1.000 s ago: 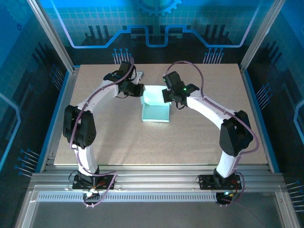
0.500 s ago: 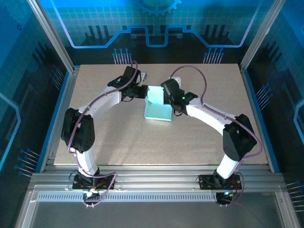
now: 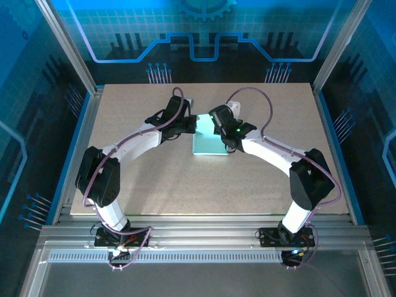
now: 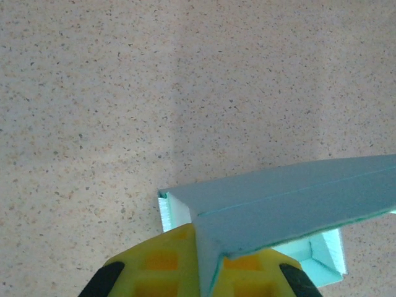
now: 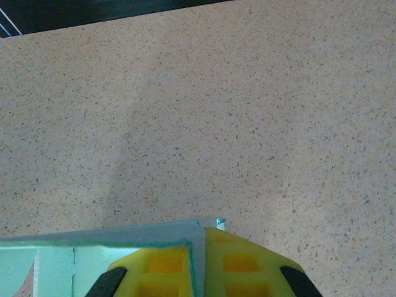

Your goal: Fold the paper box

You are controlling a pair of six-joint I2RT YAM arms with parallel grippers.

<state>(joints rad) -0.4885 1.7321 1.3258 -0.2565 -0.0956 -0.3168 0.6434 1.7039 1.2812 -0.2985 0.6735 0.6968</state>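
The paper box (image 3: 209,143) is pale mint card, lying in the middle of the table with its far panel raised. My left gripper (image 3: 193,124) comes in from the left and is shut on that panel's left corner. The yellow pads (image 4: 158,266) pinch the card, and the panel (image 4: 291,201) slants away to the right. My right gripper (image 3: 215,122) comes in from the right, shut on the panel's right corner. Its yellow pads (image 5: 244,266) clamp a thin card edge (image 5: 197,263), with the box's inside (image 5: 52,269) at lower left.
The speckled beige table (image 3: 154,179) spreads around the box on all sides. Aluminium frame posts (image 3: 68,55) and blue side walls ring the table. Both arm bases stand at the near edge.
Both grippers have moved right and closer together over the box's far end. The raised far panel is still held up at the same height, and the box has shifted slightly right.
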